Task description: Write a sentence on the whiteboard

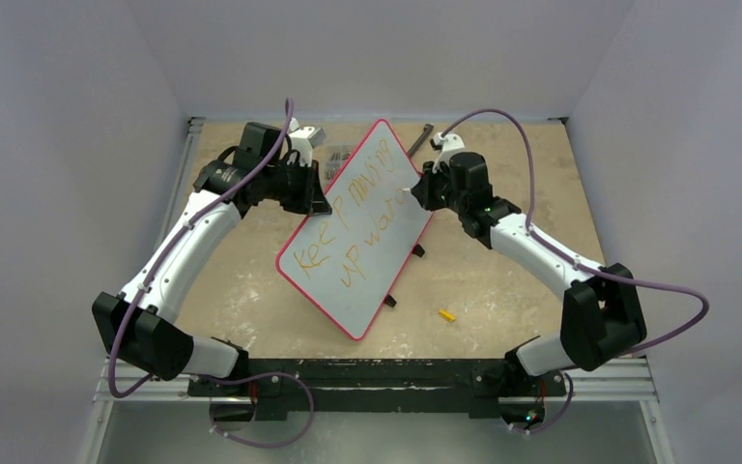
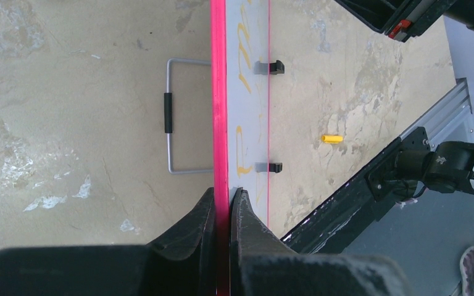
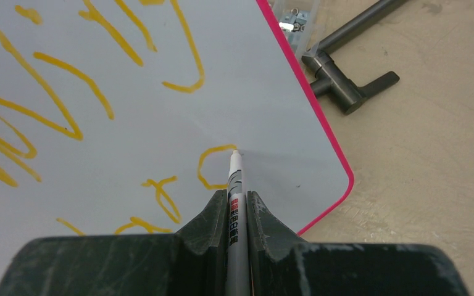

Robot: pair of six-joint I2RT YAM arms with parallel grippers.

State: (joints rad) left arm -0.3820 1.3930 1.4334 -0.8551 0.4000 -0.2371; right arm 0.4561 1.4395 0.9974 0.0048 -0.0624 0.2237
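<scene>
The whiteboard [image 1: 372,242], pale with a thin red frame, stands tilted on the table. The sentence [image 1: 340,237] is orange lettering in two lines, "Keep moving" above "upwar" and a part-formed letter. My left gripper [image 1: 321,200] is shut on the board's red frame [image 2: 220,92] at its left edge, one finger on each face [image 2: 227,192]. My right gripper [image 1: 415,190] is shut on a slim white marker [image 3: 235,179]. Its tip touches the board [image 3: 271,105] at the end of an orange curl [image 3: 207,166], near the board's corner.
A yellow cap [image 1: 446,314] lies on the table right of the board and shows in the left wrist view [image 2: 331,139]. A wire stand [image 2: 171,114] sticks out behind the board. A dark metal tool [image 3: 345,92] and a clear box [image 3: 290,18] lie past the far corner.
</scene>
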